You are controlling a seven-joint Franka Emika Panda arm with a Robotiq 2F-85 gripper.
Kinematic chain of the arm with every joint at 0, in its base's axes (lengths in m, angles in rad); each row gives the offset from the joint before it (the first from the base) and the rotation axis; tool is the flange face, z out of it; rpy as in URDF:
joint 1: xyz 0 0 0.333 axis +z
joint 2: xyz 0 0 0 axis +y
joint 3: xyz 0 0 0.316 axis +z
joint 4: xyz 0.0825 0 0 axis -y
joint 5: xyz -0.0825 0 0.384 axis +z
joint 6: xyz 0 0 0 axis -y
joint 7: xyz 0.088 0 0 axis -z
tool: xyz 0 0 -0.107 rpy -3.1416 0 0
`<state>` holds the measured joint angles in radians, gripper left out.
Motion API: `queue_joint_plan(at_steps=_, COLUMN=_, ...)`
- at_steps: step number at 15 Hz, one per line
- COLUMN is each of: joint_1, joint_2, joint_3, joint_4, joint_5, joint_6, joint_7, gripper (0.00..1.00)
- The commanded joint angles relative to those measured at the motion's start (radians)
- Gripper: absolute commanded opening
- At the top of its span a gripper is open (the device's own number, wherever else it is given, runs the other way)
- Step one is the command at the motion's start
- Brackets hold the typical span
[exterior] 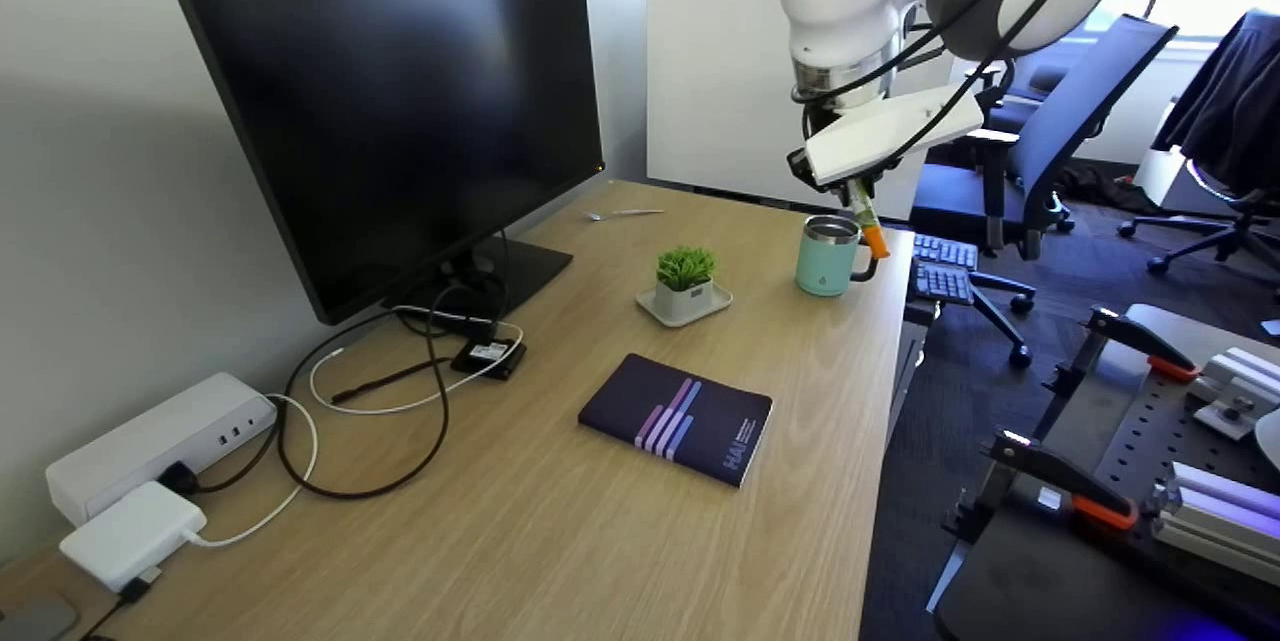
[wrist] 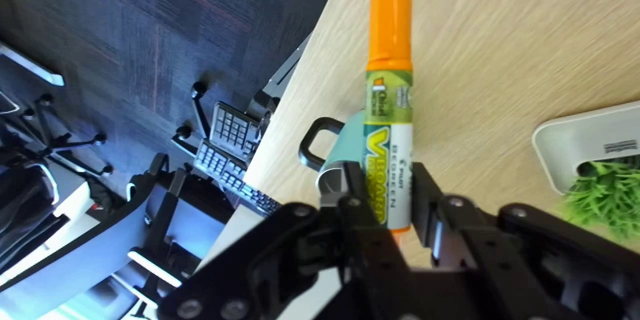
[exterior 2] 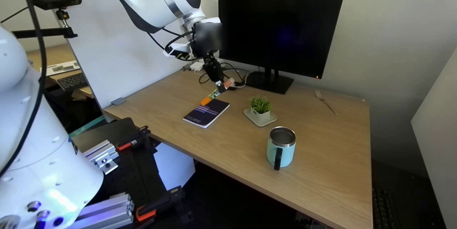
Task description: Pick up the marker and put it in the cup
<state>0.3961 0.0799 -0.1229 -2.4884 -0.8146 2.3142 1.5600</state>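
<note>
One marker sits pinched in the gripper, cap outward.

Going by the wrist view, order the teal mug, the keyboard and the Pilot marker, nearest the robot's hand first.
1. Pilot V Board marker: gripped in the hand.
2. Teal mug: on the desk, left of and partly behind the marker.
3. Keyboard: farther left in view, past the desk's edge.

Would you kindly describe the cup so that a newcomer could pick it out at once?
In an exterior view, find the desk with the large black monitor. From there, come past the plant to the cup, standing upright nearer the viewer. Unlike the plant and the dark notebook, it is pale teal with a black side handle.
</note>
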Motion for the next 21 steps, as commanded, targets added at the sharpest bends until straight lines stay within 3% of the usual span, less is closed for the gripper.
queue_joint_plan(at_steps=1, joint_1=-0.121, joint_2=-0.035, joint_3=0.083, joint_4=-0.024, joint_5=-0.090, joint_6=-0.033, joint_7=0.058, gripper=0.06)
queue_joint_plan(at_steps=8, joint_1=-0.235, joint_2=-0.015, joint_3=0.113, joint_4=-0.016, joint_5=-0.275, joint_6=-0.019, joint_7=0.148, gripper=0.06)
queue_joint_plan(at_steps=21, joint_1=-0.319, joint_2=0.135, joint_3=0.100, joint_4=0.044, joint_5=-0.598, joint_6=-0.013, joint_7=0.372, gripper=0.06)
